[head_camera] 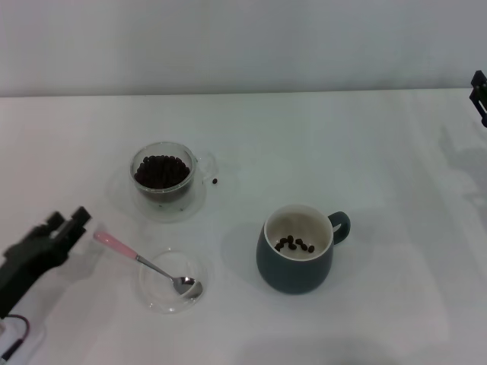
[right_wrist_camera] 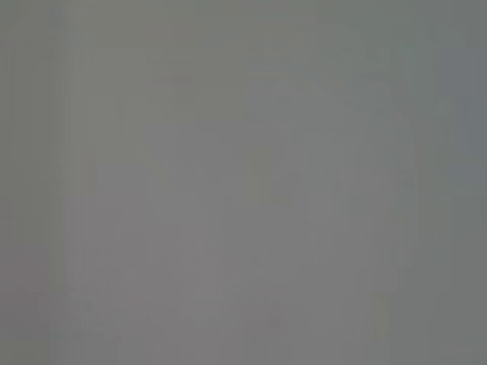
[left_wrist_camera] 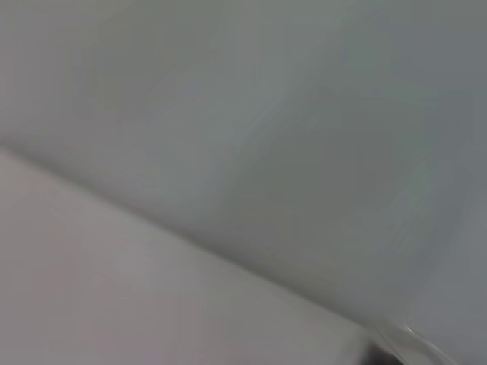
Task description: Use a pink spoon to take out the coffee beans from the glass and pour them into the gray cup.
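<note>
The pink spoon (head_camera: 141, 261) lies with its silver bowl in a flat clear dish (head_camera: 156, 296) and its pink handle pointing out toward my left gripper. My left gripper (head_camera: 68, 220) is open and empty, just left of the handle's tip and not touching it. The glass (head_camera: 161, 173) stands behind the dish and is filled with coffee beans (head_camera: 161, 169). The gray cup (head_camera: 295, 262) stands at the centre right with its handle to the right and several beans (head_camera: 295, 244) inside. My right gripper (head_camera: 479, 90) is parked at the far right edge.
One loose bean (head_camera: 215, 181) lies on the white table next to the glass's handle. A clear saucer (head_camera: 192, 205) sits under the glass. The wrist views show only blurred grey surface.
</note>
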Motion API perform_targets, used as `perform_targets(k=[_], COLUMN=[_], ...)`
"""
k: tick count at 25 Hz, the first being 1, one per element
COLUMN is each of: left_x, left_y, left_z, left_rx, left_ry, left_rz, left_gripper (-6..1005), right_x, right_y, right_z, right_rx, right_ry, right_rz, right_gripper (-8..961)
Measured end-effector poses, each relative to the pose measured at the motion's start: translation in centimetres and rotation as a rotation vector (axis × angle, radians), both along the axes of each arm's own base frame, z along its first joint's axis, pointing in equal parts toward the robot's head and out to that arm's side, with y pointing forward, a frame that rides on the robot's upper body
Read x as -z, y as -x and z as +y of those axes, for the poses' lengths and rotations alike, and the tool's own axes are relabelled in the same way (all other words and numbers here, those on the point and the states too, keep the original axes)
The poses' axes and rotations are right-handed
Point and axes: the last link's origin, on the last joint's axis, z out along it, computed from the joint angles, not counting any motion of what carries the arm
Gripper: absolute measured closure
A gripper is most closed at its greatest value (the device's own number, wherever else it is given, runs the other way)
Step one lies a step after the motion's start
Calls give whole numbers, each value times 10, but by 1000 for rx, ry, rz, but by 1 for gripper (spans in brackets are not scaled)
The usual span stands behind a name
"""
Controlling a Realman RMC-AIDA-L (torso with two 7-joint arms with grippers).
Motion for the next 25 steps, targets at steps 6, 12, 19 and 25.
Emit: perform_targets(k=[6, 12, 19, 25], left_x=[-16, -33, -48, -52], left_y=[11, 24, 29, 28], left_z=[-1, -2, 2, 4], left_rx=[-15, -60, -52, -24], left_ry=[-197, -337, -391, -416], left_rz=[160, 302, 381, 448], left_gripper=[430, 335, 341, 344], right_x=[3, 11, 20, 32], right_y=[-1, -6, -12, -13], right_z=[-4, -12, -24, -33], right_rx=[1, 26, 55, 73], right_ry=[8, 18, 34, 57], right_rz=[1, 4, 38, 76], right_gripper=[302, 302, 303, 303])
